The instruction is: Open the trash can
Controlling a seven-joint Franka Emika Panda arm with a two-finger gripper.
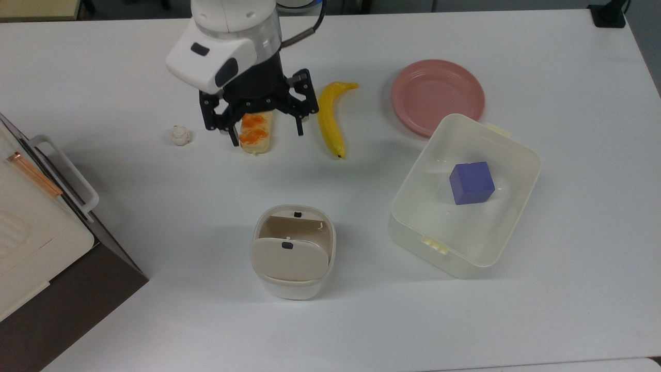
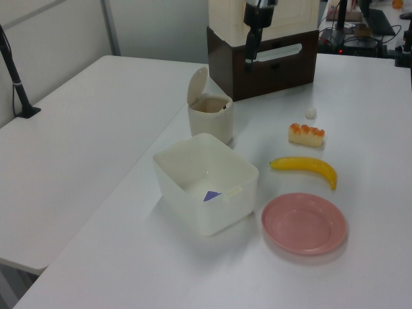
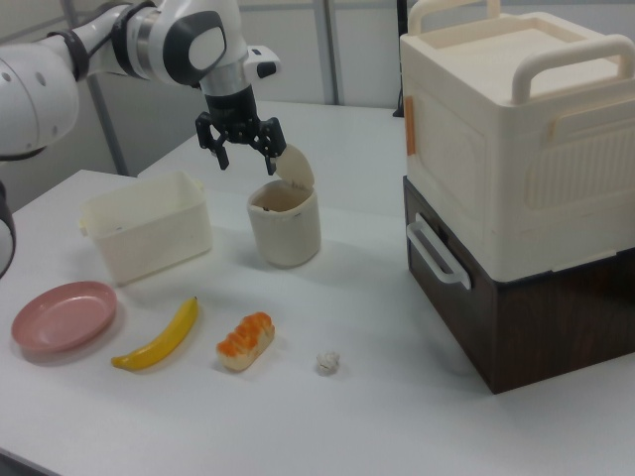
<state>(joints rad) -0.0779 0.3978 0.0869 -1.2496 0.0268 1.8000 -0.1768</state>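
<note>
No brand, label or writing can be read on any item.

The trash can (image 1: 293,253) stands on the white desk (image 1: 516,320) near the front edge in the top view, between the large cream-and-brown appliance (image 1: 36,243) at the top view's left and the translucent tub (image 1: 508,160) at the top view's right. Its beige lid (image 1: 289,260) is swung up on its hinge and stands open; a small black button (image 1: 297,213) sits on the rim opposite the hinge. The inside looks bare as far as it can be seen. In the left view the trash can (image 2: 210,117) stands just behind the tub (image 2: 206,183).

The tub holds one blue cube (image 1: 471,183) and nothing else visible. The pink plate (image 1: 438,96) beside it carries nothing.

The pincer (image 1: 264,137) hangs above the desk, well apart from the trash can, with its fingers spread wide and nothing between them. Under it in the top view lies an orange-topped bread roll (image 1: 255,133). A banana (image 1: 330,121) lies just to the top view's right of the roll, and a small whitish lump (image 1: 181,135) to the top view's left.
</note>
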